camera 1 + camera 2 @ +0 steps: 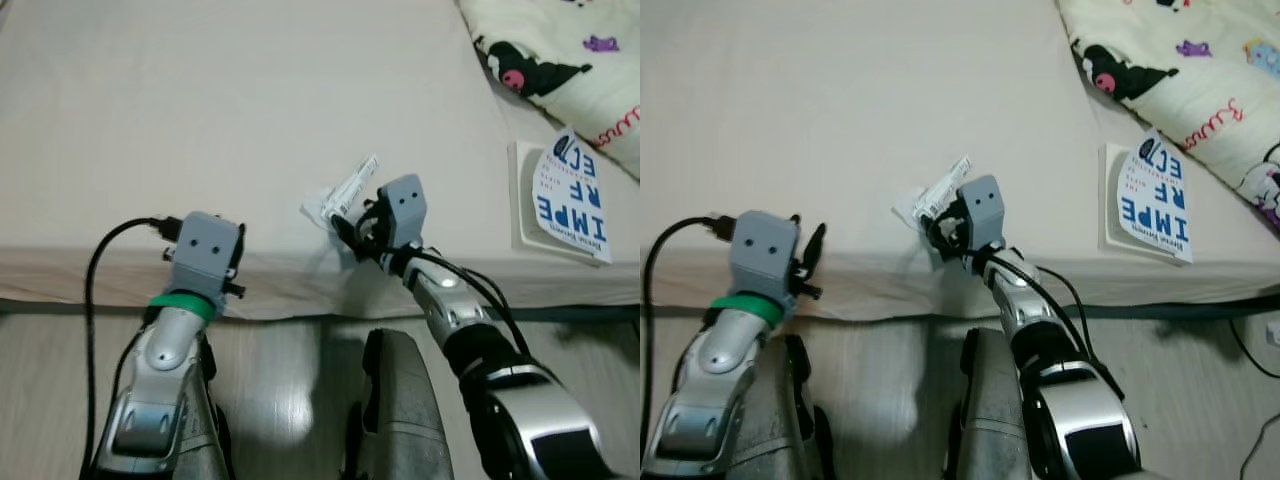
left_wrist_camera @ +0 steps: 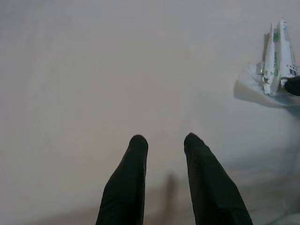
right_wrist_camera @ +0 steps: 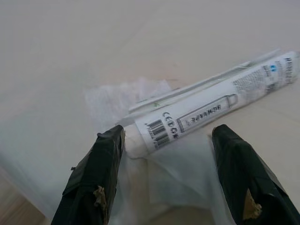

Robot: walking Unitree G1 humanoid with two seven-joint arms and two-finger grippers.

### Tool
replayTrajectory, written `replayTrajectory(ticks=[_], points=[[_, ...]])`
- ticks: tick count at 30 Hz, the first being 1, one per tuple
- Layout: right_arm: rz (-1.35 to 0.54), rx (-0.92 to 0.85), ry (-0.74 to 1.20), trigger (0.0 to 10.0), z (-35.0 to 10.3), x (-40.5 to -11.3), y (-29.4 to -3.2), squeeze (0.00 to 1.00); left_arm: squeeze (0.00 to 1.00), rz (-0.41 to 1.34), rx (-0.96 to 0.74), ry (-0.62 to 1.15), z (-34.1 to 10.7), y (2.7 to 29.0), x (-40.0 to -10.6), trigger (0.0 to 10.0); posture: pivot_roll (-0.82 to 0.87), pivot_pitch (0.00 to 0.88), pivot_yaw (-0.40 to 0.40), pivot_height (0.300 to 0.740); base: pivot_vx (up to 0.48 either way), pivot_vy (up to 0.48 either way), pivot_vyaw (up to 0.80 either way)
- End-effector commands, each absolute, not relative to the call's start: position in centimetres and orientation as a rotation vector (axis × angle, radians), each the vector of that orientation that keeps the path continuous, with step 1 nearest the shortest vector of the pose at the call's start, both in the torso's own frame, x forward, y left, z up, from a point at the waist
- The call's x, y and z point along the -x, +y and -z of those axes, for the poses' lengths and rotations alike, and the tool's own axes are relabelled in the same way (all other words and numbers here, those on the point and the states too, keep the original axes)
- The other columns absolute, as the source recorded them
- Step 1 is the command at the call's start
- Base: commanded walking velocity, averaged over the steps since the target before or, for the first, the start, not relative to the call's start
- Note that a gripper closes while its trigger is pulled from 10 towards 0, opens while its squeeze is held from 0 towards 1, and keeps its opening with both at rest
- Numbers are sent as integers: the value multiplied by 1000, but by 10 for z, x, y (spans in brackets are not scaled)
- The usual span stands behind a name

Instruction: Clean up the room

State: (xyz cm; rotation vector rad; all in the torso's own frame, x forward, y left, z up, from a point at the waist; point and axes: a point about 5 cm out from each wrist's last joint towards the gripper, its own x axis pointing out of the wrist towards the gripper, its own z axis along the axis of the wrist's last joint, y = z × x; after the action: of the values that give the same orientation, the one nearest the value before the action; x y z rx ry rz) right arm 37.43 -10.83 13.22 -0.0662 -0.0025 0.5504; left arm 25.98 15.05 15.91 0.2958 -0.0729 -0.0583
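Here, the wrapper (image 3: 206, 110) is lying on the bed (image 1: 200, 120), close to the near edge and partly on a thin crumpled sheet of clear film (image 3: 178, 173). It is a long, narrow white packet carrying a barcode and printed text. It is judged to be very light, limp and slightly slippery, likely to crumple or slide rather than resist a grip. The best place to take hold appears to be the barcode end, where the packet and the film are overlapping, so that both lift together.

The right tool (image 3: 171, 180) is hovering over that end with its two black fingers spread wide, one on each side of the packet, and is holding nothing. The left tool (image 2: 164, 145) is hanging over bare sheet, well apart from the wrapper, with fingers slightly parted and empty.

Further along the bed, a printed blue-and-white card (image 1: 572, 195) is resting on a pale book (image 1: 524, 195), beside a patterned quilt (image 1: 560, 50).
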Motion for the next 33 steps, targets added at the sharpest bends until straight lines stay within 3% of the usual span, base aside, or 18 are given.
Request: replayTrajectory(ticks=[1, 6, 12, 13, 14, 15, 16, 18, 19, 20, 33], points=[[-552, 75, 25, 10000, -125, -373, -110, 0, 0, 56, -301, -40, -155, 151, -254, 10000, 198, 327, -88, 501, 0, 0, 0], [-547, 134, 21, 10000, -130, -376, -105, 0, 0, 48, -303, -15, -156, 152, -246, 10000, 218, 346, -83, 501, 0, 0, 0], [-580, 153, 156, 10000, -110, -372, -99, 0, 0, 43, -315, 11, -157, 156, -237, 10000, 248, 367, -68, 501, 0, 0, 0], [-594, 131, 230, 7882, -100, -368, -98, 0, 0, 41, -317, 16, -158, 157, -235, 10000, 248, 368, -64, 501, 0, 0, 0], [-601, 127, 280, 6706, -94, -366, -98, 0, 0, 39, -318, 21, -158, 158, -234, 10000, 248, 369, -64, 501, 0, 0, 0], [-601, 127, 280, 6706, -94, -366, -98, 0, 0, 39, -318, 21, -158, 158, -234, 10000, 248, 369, -64, 501, 0, 0, 0], [-609, 136, 304, 4588, -90, -364, -99, 0, 0, 39, -318, 24, -158, 158, -234, 10000, 246, 370, -64, 501, 0, 0, 0], [-616, 137, 322, 4275, -88, -363, -99, 0, 0, 39, -318, 26, -158, 158, -234, 10000, 244, 369, -64, 501, 0, 0, 0], [-613, 143, 325, 549, -89, -364, -101, 0, 0, 40, -314, 32, -158, 156, -234, 10000, 238, 369, -64, 501, 0, 0, 0], [-608, 143, 318, 0, -91, -365, -103, 0, 0, 41, -311, 34, -158, 155, -234, 10000, 238, 369, -64, 501, 0, 0, 0], [-579, 159, 215, 0, -114, -377, -116, 0, 0, 57, -295, 45, -155, 147, -242, 10000, 196, 327, -69, 501, 0, 0, 0]])
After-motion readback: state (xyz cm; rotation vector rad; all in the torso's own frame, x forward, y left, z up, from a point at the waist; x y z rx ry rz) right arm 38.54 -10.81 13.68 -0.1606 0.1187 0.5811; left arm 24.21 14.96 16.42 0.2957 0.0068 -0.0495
